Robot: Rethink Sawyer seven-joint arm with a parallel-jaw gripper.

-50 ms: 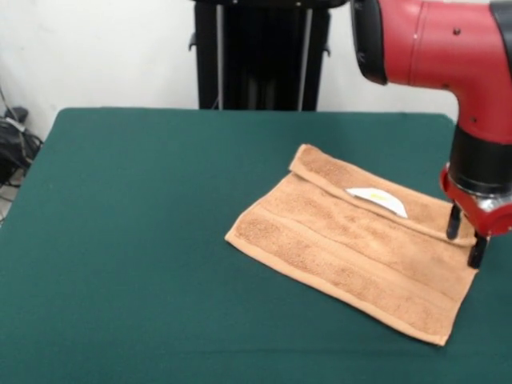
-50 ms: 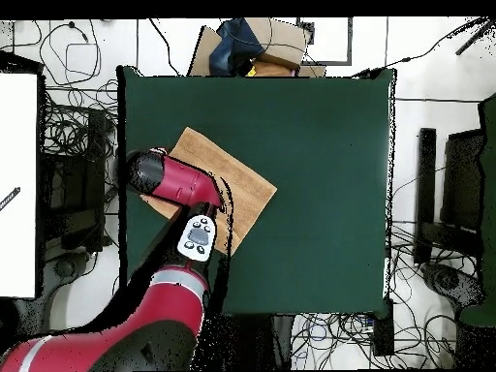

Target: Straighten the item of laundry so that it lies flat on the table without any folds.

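Front view, reading from the left: the table [image 1: 120, 240] is stretching out in dark green cloth, bare across its left half. Right of centre the towel [image 1: 352, 248] is lying on it at a slant, its near left corner pointing toward the middle of the table and its long edges running down to the right. Woven bands are crossing its lower part. Along its far edge a strip is lying folded over onto the towel, and a small white label [image 1: 378, 198] is showing on that strip, by its near edge. At the far right the red and black arm [image 1: 448, 48] is coming down, and the gripper [image 1: 465, 237] is hanging at the towel's right end, where the folded strip finishes. Its two dark fingers [image 1: 454, 222] are standing slightly apart, with nothing visibly pinched between them; whether they are touching the cloth I cannot tell.

Overhead, the arm is covering much of the towel [image 2: 237, 184], which is sitting in the left part of the table [image 2: 320, 145].
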